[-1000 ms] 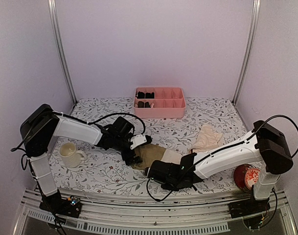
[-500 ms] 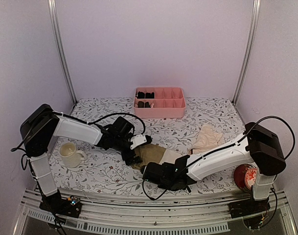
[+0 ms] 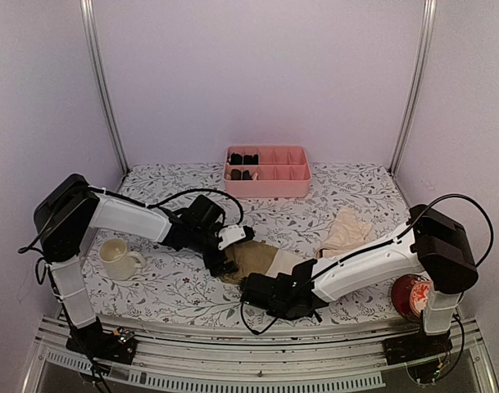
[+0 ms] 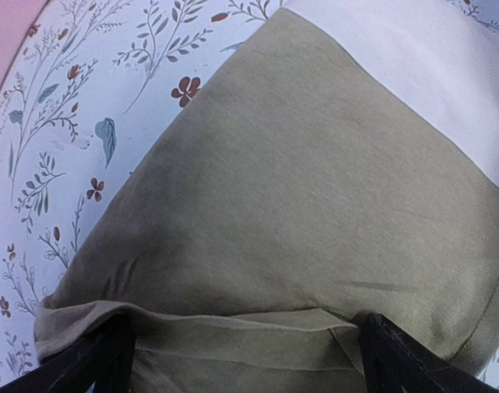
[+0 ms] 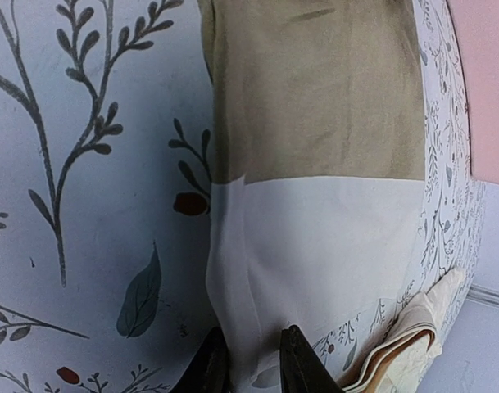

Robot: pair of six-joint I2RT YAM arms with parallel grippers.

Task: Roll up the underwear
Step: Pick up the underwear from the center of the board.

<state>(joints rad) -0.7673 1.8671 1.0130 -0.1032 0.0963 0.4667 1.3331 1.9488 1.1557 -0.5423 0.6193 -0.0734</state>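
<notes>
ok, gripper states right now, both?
Left gripper: open, over the olive underwear.
Right gripper: jaws narrow around its cream edge; grip cannot be told.

Underwear (image 3: 256,260) olive-brown, cream-white band; second underwear (image 3: 347,229) peach-beige; tablecloth (image 3: 356,188) white floral; tray (image 3: 265,190) pink.

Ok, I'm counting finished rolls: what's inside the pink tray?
The pink plastic compartment tray holds small black bundles in its left compartments. Its near wall partly covers the front row's floor, so anything lying low there cannot be seen.
</notes>
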